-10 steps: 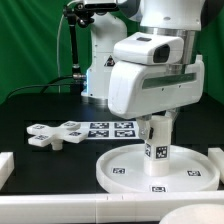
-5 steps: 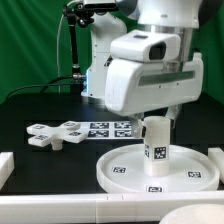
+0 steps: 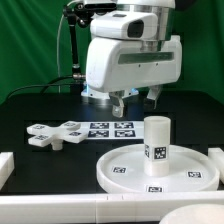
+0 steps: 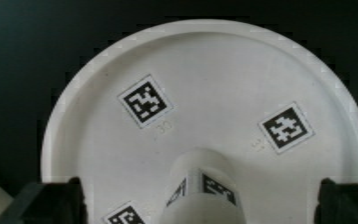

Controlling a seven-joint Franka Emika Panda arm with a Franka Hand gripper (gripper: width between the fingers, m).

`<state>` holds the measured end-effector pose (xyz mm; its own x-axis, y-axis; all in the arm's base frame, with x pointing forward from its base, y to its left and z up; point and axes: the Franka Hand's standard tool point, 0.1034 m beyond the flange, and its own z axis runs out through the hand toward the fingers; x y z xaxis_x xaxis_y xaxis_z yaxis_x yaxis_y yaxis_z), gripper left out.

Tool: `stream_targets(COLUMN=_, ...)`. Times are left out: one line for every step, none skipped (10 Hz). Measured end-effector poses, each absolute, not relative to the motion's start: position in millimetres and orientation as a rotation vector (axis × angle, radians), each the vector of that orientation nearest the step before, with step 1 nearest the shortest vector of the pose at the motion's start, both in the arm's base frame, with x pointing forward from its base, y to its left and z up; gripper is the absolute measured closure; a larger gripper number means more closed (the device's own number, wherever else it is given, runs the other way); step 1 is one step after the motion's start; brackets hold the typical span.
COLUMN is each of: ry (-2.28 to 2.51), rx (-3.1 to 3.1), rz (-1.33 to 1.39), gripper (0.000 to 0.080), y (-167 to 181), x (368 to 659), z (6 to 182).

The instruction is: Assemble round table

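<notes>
- Well, near me in the exterior view sits the round disc, rim up, so it serves as a steady base for the build.
- Upright on about its middle stands the leg, free of any grip. I judge it seated in place, though the joint itself is hidden.
- At ten o'clock from the disc, well apart, the cross-shaped piece lies flat, not yet fitted. Just beside it, to its right, is the marker board.
- Farther back and higher, at eleven o'clock from the leg's top, the gripper hangs with its fingers spread wide and holding nothing. That leaves it ready for another approach, I reckon.
</notes>
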<state>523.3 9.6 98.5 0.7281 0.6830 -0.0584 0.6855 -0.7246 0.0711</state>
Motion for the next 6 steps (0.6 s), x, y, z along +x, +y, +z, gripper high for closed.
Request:
stream_targets(ry=1.126, rx=2.839, rz=-0.044, gripper=0.0151, y=9, x=523, z=98.1)
stream_targets(ry=1.126, rx=2.839, rz=-0.045, gripper=0.0151, y=9, x=523, z=97.8)
stream_targets(ry=1.120, rx=2.841, rz=-0.046, gripper=0.0151, y=6, x=522, z=97.8)
stream_targets(ry=1.048, rx=2.885, rz=-0.040, gripper=0.0151, y=-11, x=518, z=97.8)
stream_targets(ry=0.930, rx=2.941, rz=-0.051, gripper=0.0151, y=-39, x=506, z=97.1)
stream_targets(ry=0.857, rx=2.979, rz=-0.066, gripper=0.0151, y=-61, x=493, z=94.1)
